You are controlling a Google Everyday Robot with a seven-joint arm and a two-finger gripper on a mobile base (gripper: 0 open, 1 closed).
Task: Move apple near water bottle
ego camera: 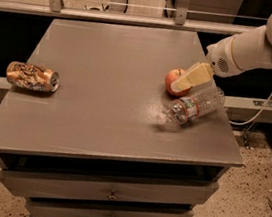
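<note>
The grey surface (pixel 110 76) carries three things. Toward its right edge sits the apple (pixel 171 78), red-orange and upright, its short stem showing on top. The cream-coloured end effector (pixel 179 85) slants down from the upper right on the white arm (pixel 255 46), and its tip lies across the apple's front right side, covering part of the fruit. Whether the end effector is open or closed, and whether it has any hold on the apple, cannot be told from this angle. Just in front of the apple and slightly to the right lies the water bottle (pixel 195 106), tipped over on its side and angled, its wide base pointing to the upper right and its narrow neck end to the lower left. Its walls are clear and ribbed, with a red-and-green label band around the middle; whether there is any liquid in it cannot be made out. The apple and the bottle are near each other, with a narrow strip of bare grey between them, and the end effector's tip sits across the apple's front right side. Well apart from these, near the left edge, lies a gold-brown can (pixel 33 77) on its side, its round end facing right. Below the top are stacked drawers (pixel 109 192), all shut, each with a small metal pull, so their contents are hidden.
</note>
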